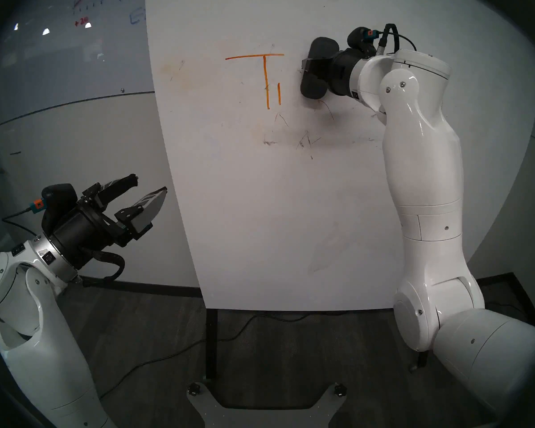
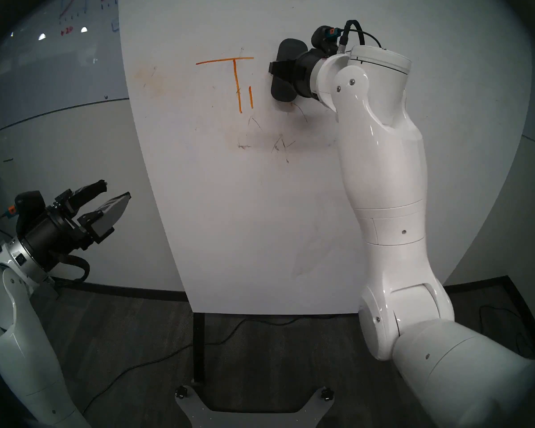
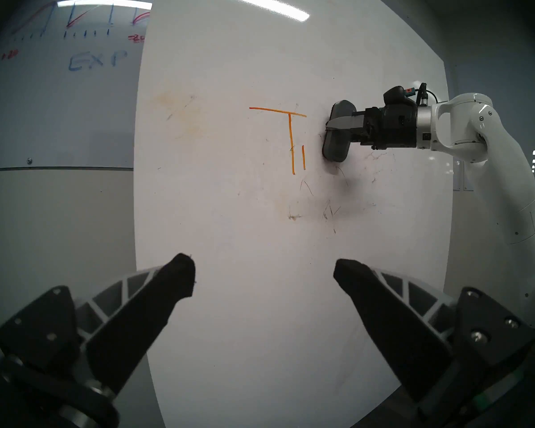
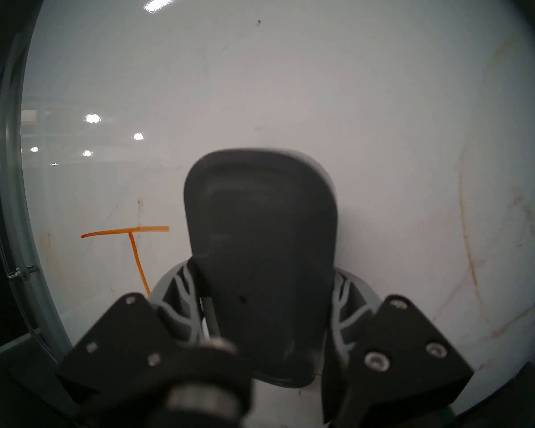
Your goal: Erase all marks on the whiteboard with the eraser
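The whiteboard (image 1: 260,217) stands upright in front of me. Orange marks (image 1: 265,78), a "T" and an "i", sit on its upper middle; no "M" shows. Faint dark scribbles (image 1: 303,141) lie below them and a pale orange smudge (image 1: 173,69) to the left. My right gripper (image 1: 314,67) is shut on the dark grey eraser (image 1: 322,47) and presses it upright against the board just right of the "i". The eraser fills the middle of the right wrist view (image 4: 260,232). My left gripper (image 1: 149,185) is open and empty, low beside the board's left edge.
A greyish glass board (image 1: 74,16) with red and blue graph drawings hangs on the wall at the upper left. The whiteboard's dark leg (image 1: 211,344) stands on the floor, with a black cable (image 1: 167,356) running past it.
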Tool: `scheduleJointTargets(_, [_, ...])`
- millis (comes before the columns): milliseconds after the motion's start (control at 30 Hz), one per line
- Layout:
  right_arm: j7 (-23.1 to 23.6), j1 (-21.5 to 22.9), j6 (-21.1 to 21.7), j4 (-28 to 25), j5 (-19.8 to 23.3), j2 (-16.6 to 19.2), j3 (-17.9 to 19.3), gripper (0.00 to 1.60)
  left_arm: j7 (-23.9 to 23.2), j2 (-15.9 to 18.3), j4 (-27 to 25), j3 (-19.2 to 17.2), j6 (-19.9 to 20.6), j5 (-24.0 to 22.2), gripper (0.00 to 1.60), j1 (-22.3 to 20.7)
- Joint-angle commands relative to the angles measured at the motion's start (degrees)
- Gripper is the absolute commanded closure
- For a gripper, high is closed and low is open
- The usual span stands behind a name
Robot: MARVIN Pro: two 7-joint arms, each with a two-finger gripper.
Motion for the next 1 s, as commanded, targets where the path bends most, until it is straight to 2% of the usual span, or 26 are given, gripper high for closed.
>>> scheduleJointTargets(0, [-0.1, 0.2, 0.0, 0.2, 0.5, -0.1, 0.2, 1.6, 0.0, 0.1, -0.7, 0.0, 0.0, -0.2, 0.0, 0.0])
scheduleJointTargets(667, [2.1, 8.6, -0.7, 2.5, 0.9, -0.1, 0.2, 1.6, -0.1, 0.1, -0.6, 0.0, 0.0, -0.1, 0.0, 0.0])
scheduleJointTargets(967, [2.8, 11.7, -0.7, 3.1, -0.4, 0.4, 0.0, 1.6, -0.1, 0.1, -0.6, 0.0, 0.0, -0.1, 0.0, -0.1])
